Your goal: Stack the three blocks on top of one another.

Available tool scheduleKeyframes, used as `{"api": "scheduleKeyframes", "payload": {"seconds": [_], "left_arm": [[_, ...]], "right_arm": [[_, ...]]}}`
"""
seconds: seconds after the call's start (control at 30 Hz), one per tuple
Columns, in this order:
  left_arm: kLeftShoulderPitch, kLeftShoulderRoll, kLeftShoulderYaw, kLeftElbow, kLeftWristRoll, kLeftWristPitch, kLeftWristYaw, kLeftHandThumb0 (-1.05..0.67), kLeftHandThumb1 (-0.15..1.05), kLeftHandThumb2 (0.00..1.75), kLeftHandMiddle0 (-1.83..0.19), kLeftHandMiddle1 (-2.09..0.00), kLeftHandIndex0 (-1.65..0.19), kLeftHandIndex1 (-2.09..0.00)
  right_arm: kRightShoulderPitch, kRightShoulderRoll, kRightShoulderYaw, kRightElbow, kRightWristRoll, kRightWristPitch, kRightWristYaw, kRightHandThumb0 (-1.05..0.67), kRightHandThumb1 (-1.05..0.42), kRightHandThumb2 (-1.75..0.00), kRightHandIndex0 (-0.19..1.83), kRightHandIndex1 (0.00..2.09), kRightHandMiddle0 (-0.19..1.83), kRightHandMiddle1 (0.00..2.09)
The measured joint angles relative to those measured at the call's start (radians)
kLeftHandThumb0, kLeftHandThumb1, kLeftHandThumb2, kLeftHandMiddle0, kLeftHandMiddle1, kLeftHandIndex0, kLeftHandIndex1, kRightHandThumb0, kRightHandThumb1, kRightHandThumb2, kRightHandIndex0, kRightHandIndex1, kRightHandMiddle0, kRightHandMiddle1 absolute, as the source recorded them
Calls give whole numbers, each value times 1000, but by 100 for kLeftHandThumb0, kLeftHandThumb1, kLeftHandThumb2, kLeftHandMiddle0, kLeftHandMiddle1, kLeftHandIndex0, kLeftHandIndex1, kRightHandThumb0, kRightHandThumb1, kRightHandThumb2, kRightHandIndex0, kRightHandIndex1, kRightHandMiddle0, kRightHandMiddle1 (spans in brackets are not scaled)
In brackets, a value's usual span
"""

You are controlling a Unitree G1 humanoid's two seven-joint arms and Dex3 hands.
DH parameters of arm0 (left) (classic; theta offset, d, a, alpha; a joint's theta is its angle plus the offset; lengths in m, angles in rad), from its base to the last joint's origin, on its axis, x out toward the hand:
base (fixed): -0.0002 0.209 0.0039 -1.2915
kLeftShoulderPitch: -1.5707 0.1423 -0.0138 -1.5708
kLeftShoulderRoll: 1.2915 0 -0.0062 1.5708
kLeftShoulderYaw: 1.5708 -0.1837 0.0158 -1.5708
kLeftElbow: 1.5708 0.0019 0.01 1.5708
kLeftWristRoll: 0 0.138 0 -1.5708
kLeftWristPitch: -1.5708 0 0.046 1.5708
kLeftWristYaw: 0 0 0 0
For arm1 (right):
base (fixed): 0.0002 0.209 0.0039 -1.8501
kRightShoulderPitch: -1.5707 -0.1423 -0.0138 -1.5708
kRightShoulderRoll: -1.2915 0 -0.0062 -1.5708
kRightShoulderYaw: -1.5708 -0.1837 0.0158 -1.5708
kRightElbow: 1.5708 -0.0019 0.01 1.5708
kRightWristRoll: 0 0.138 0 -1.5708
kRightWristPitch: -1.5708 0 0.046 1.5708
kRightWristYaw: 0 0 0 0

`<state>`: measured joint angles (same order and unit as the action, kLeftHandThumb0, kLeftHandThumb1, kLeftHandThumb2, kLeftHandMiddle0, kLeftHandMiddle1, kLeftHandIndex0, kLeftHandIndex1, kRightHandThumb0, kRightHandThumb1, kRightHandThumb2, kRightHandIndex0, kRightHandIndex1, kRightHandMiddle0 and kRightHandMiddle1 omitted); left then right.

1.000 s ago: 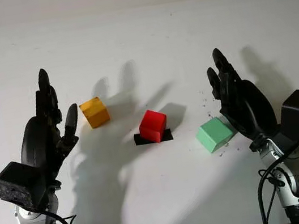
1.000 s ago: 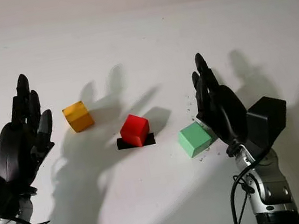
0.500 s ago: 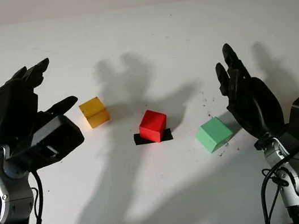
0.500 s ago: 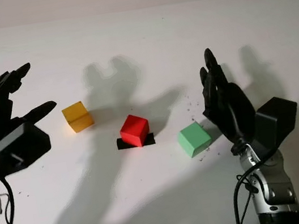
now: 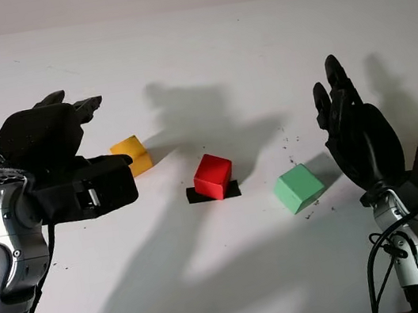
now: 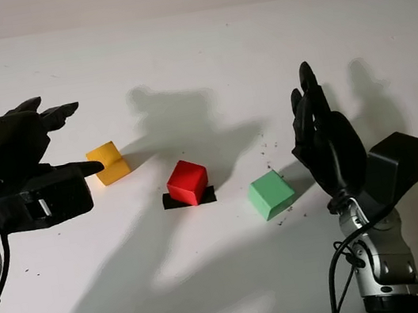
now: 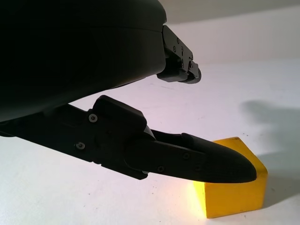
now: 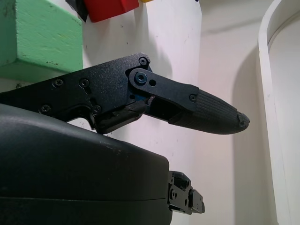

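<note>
Now left hand (image 5: 59, 145) open, seemingly over yellow block (image 5: 133, 154)

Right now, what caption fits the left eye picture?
Left hand open beside the yellow block; red block, green block, right hand open.

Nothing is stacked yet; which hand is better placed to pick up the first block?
Left, probably. The open left hand hovers right at the yellow cube block, one finger reaching over it. The open right hand stands upright beside the green cube block, apart from it.
</note>
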<state>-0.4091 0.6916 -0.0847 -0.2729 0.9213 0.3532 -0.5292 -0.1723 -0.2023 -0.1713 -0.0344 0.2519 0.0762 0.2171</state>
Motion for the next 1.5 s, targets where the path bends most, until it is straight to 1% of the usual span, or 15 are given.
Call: {"api": "scheduleKeyframes", "payload": {"seconds": [0.17,0.33,0.53,0.73,0.77,0.8,0.83,0.87,0.9,0.93,1.03,1.13,1.3,1.33,1.5], "left_arm": [[0,2,-49,0,83,-26,2,-105,105,35,-4,-5,-21,-4],[0,-20,-81,20,155,-11,11,-102,105,30,-2,-5,-20,-4],[0,-55,-98,53,192,-3,48,-99,105,24,-3,-5,-25,-7],[0,-72,-116,89,244,3,78,-97,105,25,-8,-7,-30,-9],[1,-75,-116,96,245,4,87,-95,105,24,-10,-7,-37,-15],[0,-78,-116,101,245,4,95,-95,105,23,-11,-6,-35,-29],[0,-81,-115,106,241,5,101,-92,105,19,-14,-6,-21,-82],[0,-86,-114,108,234,5,103,-91,105,17,-16,-6,-13,-108],[0,-90,-111,112,221,4,107,-89,105,15,-19,-7,-10,-126],[0,-93,-110,115,210,4,110,-87,105,14,-21,-7,-10,-132],[0,-95,-101,116,179,-4,116,-81,104,9,-31,-10,-22,-132],[0,-95,-91,116,150,-4,117,-77,104,7,-36,-12,-27,-131],[0,-95,-86,116,106,-16,121,-76,105,6,-34,-11,-25,-126],[0,-95,-86,115,103,-15,118,-75,104,6,-34,-10,-25,-122],[-2,-95,-85,114,97,-7,94,-66,103,5,-35,-8,-29,-113]], "right_arm": [[0,9,8,-11,-1,7,-9,-74,-105,-79,-19,0,-19,0],[2,16,11,-11,-2,7,-11,-75,-105,-78,-19,0,-19,0],[10,17,11,-14,-1,7,-11,-75,-105,-76,-19,0,-19,0],[18,21,15,-22,-1,7,-12,-74,-105,-76,-19,0,-19,0],[20,21,16,-22,-2,7,-12,-74,-105,-76,-19,0,-19,0],[21,21,16,-22,-2,7,-11,-74,-105,-76,-19,0,-19,0],[22,21,16,-22,-3,7,-10,-74,-105,-76,-19,0,-19,0],[24,21,17,-23,-3,7,-10,-74,-105,-76,-19,0,-19,0],[26,21,17,-25,-4,7,-10,-74,-105,-76,-19,0,-19,0],[28,21,17,-29,-4,7,-11,-74,-105,-76,-19,0,-19,0],[29,21,17,-33,-4,7,-10,-73,-105,-76,-19,0,-19,0],[29,21,16,-33,-2,8,-12,-73,-105,-75,-19,0,-19,0],[29,23,16,-38,0,16,-20,-72,-105,-75,-19,0,-19,0],[29,23,16,-38,1,16,-20,-71,-105,-75,-19,0,-19,0],[29,23,10,-38,9,16,-15,-72,-105,-73,-19,0,-19,0]]}}
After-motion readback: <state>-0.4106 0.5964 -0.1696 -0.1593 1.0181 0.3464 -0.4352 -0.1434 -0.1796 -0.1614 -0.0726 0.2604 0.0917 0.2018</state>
